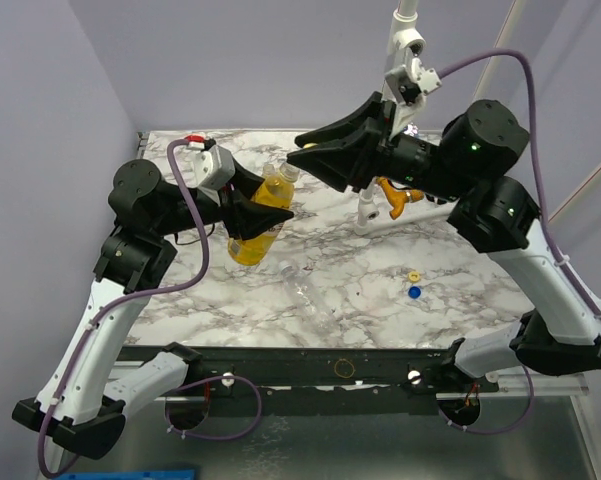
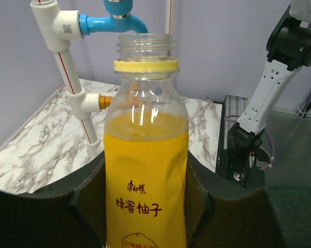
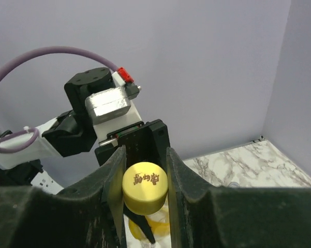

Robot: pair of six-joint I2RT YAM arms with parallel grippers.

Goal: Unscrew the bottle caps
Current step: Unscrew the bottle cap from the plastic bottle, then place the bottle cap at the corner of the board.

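My left gripper [image 2: 146, 173] is shut on a yellow-orange bottle [image 2: 146, 155] with a yellow label, held off the table. Its neck [image 2: 145, 44] is bare and open, with only a yellow ring below the thread. In the top view this bottle [image 1: 263, 200] tilts in my left gripper [image 1: 260, 215] toward my right gripper [image 1: 298, 155]. My right gripper [image 3: 144, 178] is shut on a yellow cap [image 3: 145, 187], which sits between its fingers just above the bottle's top [image 3: 158, 227]. A loose yellow cap [image 1: 415, 276] and a blue cap [image 1: 414, 292] lie on the table's right side.
A white pipe stand [image 1: 365, 212] with an orange tap [image 1: 398, 197] stands at the back of the marble table [image 1: 460, 310]; its blue tap [image 2: 119, 15] shows above the bottle. A clear bottle [image 1: 305, 290] lies mid-table. Purple walls close in the back and left.
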